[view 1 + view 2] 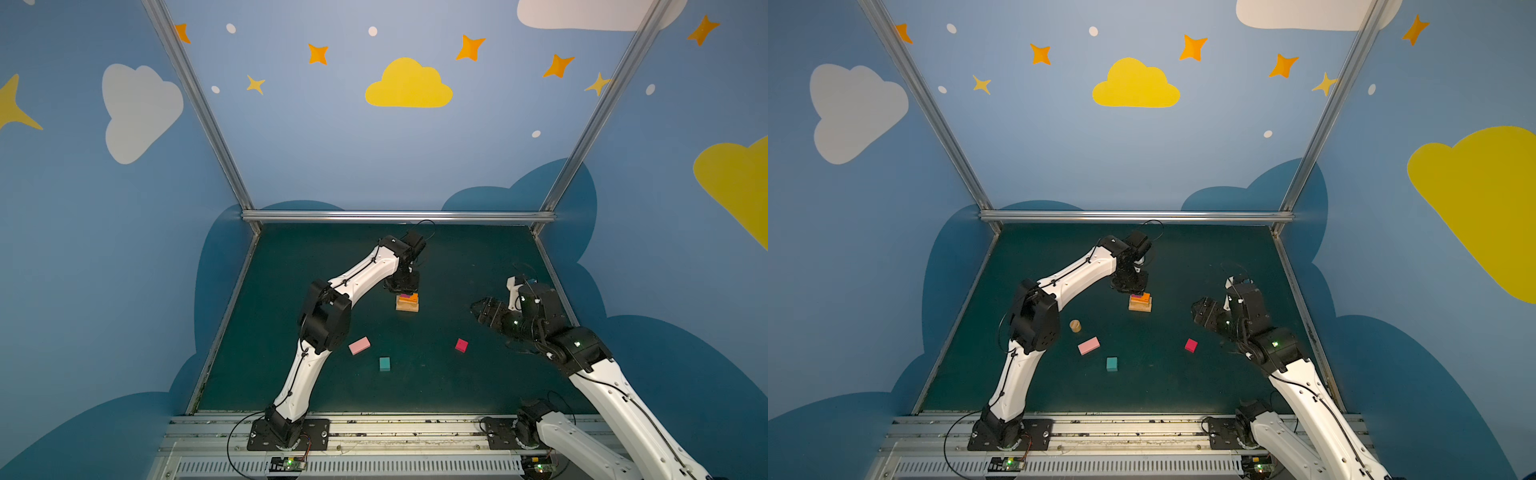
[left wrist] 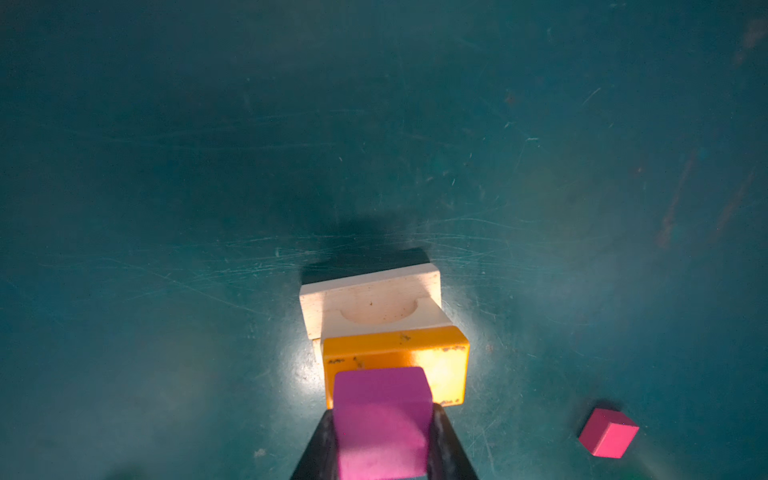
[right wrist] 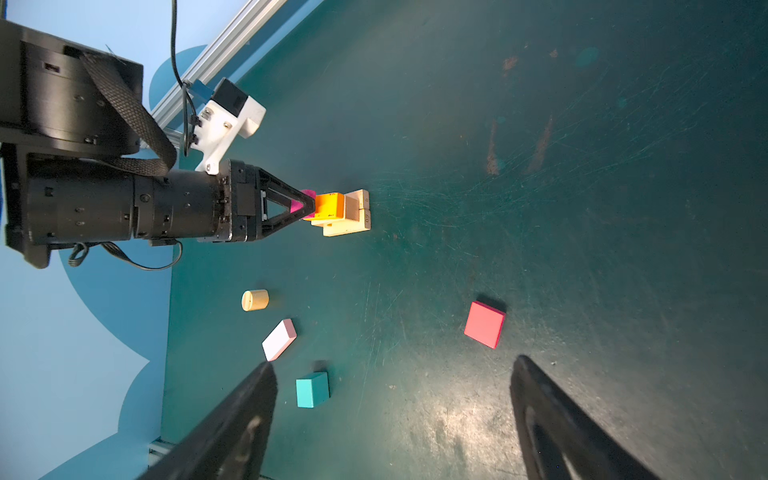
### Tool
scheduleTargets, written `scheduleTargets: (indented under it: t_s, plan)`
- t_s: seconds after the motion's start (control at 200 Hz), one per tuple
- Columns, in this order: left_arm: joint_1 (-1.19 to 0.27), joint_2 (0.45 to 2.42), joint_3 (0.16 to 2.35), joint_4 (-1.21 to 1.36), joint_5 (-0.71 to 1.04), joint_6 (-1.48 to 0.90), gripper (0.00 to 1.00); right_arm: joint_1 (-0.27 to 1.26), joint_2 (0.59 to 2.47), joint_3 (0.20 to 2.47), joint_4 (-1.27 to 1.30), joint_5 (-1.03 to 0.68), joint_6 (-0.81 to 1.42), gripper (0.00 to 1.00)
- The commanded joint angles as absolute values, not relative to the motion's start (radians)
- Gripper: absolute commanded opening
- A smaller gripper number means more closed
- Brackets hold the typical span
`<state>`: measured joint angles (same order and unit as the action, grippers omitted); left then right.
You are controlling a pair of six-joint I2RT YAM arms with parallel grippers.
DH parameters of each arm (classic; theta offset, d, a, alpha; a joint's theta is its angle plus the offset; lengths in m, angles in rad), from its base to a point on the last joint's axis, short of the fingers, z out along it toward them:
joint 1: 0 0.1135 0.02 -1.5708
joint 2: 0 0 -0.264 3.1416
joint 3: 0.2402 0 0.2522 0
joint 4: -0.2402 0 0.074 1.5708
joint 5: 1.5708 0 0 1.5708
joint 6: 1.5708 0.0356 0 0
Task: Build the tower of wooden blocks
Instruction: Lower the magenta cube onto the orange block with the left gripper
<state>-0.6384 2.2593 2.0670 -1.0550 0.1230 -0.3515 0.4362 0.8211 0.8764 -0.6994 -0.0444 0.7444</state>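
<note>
The tower (image 1: 407,306) stands mid-table, a tan base (image 2: 370,299) with an orange oblong (image 2: 415,353) on top. My left gripper (image 2: 382,415) points straight down over it, shut on a magenta cube (image 2: 382,419) that meets the orange oblong's top (image 3: 329,205) at one end. Loose on the mat lie a pink oblong (image 1: 1089,345), a teal cube (image 1: 1111,363), a red cube (image 1: 1191,345) and a tan cylinder (image 1: 1075,326). My right gripper (image 3: 392,361) hovers open at the right, holding nothing, with the red cube (image 3: 485,324) and teal cube (image 3: 312,389) ahead of it.
The left arm's elbow (image 1: 324,316) hangs over the table's left half and hides the cylinder in a top view. Aluminium rails (image 1: 395,216) and blue walls close the back and sides. Dark green mat (image 1: 457,266) lies bare behind and right of the tower.
</note>
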Motion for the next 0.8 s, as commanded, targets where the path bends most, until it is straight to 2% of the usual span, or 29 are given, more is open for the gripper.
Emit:
scheduleTargets:
  t_s: [0.0,0.796]
  plan:
    - [-0.633,2.295,2.094,-1.069,0.113,-0.334,0.26,0.441,0.815,0.865,-0.696,-0.034,0.749,0.86]
    - [-0.631,2.315,2.129,-1.096,0.089,-0.318,0.29,0.44,0.824,0.858,-0.681,-0.043,0.752,0.86]
